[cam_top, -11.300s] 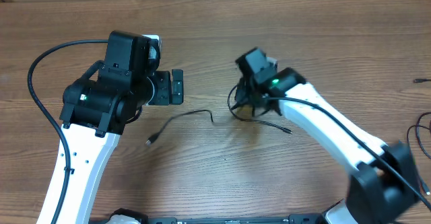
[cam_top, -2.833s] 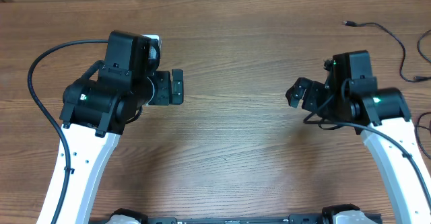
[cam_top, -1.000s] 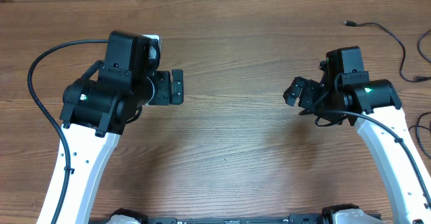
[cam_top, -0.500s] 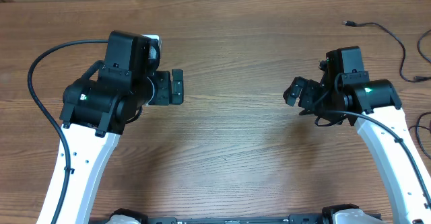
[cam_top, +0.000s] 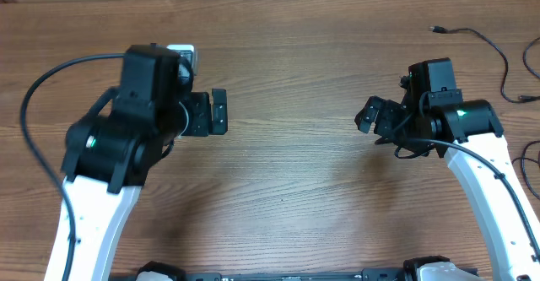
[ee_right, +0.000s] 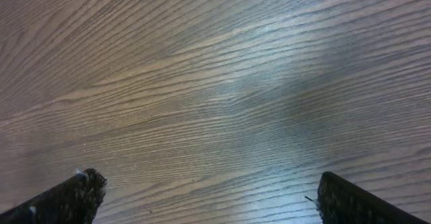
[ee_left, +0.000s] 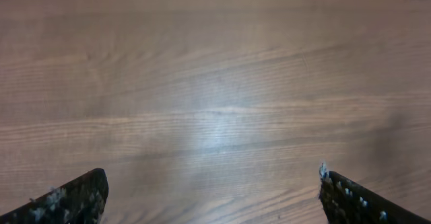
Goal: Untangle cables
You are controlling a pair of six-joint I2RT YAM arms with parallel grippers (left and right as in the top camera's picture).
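Hovering over the bench (cam_top: 295, 188), the left hand (cam_top: 221, 112) has its fingers (ee_left: 77, 198) spread wide apart, and wood grain shows between them in the left wrist view. The right hand (cam_top: 371, 116) hangs opposite, facing it across the middle. Its fingers (ee_right: 71, 198) are just as wide apart at the bottom corners of its own view and grip nothing.

The cables (cam_top: 485, 38) lie to the right of the right hand and beyond it, well apart from it and right across the bench from the left hand. Nearest, a strand (cam_top: 520, 164) curves in at the right edge, cut off by the frame. Farther back, the long cable's plug (cam_top: 436, 29) points left toward the middle. Its length runs left to right along the far side, then bends back toward the near side at the right edge.
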